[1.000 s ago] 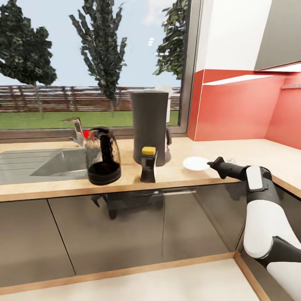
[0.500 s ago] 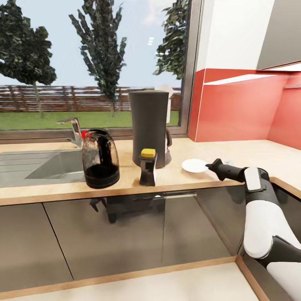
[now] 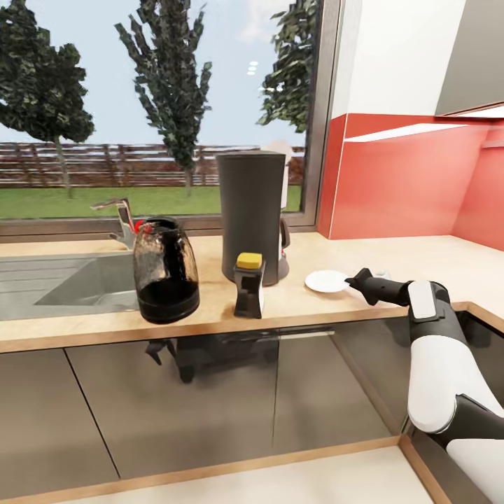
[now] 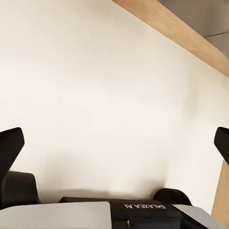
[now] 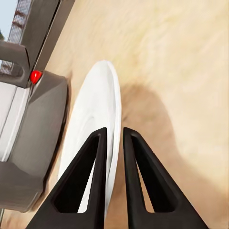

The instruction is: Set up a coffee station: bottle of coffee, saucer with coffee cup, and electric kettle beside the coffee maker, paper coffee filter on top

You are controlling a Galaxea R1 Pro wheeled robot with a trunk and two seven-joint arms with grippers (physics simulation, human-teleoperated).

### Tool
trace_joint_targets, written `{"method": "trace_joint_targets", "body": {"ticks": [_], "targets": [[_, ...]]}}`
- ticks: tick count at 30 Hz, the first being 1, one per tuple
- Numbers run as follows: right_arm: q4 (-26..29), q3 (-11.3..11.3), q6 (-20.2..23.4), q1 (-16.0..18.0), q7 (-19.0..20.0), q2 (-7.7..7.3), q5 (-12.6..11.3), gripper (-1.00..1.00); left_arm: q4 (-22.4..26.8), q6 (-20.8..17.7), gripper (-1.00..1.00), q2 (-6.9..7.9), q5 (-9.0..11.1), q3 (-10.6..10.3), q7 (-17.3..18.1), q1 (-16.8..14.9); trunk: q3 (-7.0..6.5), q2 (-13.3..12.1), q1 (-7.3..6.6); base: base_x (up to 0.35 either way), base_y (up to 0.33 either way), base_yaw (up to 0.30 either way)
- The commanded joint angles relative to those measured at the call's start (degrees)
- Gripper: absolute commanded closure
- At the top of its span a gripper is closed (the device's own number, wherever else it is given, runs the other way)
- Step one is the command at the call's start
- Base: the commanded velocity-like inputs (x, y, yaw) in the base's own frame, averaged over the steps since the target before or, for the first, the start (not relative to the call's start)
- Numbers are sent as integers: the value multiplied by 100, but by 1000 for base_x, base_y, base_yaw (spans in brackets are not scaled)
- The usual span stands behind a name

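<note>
counter (image 3: pixel 392 262): it carries everything, and bare wood lies to the right of the coffee maker, so you have room to settle the saucer there.
coffee maker (image 3: pixel 250 213): the tall dark body stands upright near the window. Treat it as your landmark and keep the saucer just beside its base, not against it.
kettle (image 3: pixel 165 269): it stands by the sink, on the other side of the coffee maker, well clear of your working arm.
coffee bottle (image 3: pixel 248 285): with its yellow cap, it sits in front of the coffee maker. Don't sweep the arm across it.
saucer (image 3: pixel 327 281): it is held low over the counter, right of the coffee maker. In the right wrist view its rim (image 5: pixel 107 119) runs between the two fingers.
right end effector (image 3: pixel 352 281): its fingers are closed on the saucer's rim. Lower it flat and check that the rim rests on the wood before you let go, then draw straight back so the plate doesn't skid.
left end effector (image 4: pixel 114 143): its fingers are spread wide with nothing between them, pointing at a pale surface.
</note>
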State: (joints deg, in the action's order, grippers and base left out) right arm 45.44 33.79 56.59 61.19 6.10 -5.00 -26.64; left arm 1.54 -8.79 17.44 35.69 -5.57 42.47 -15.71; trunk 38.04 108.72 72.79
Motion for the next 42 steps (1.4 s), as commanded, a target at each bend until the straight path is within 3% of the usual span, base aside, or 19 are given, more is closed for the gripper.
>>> {"method": "trace_joint_targets", "body": {"ticks": [1,20,32,42], "targets": [[0,23,28,7,71,4,39,100,4,-43,-100,3,61,-45,15,-2,6,3,0,14,0,0],[0,22,30,7,59,52,44,100,4,-43,-100,5,61,-49,15,-2,6,3,0,9,14,0],[0,22,31,7,58,53,44,100,4,-50,-100,3,61,-49,15,-2,114,244,131,0,0,0],[0,22,30,7,58,52,44,100,4,-52,-100,1,61,-49,15,-2,114,244,131,0,0,0]]}}
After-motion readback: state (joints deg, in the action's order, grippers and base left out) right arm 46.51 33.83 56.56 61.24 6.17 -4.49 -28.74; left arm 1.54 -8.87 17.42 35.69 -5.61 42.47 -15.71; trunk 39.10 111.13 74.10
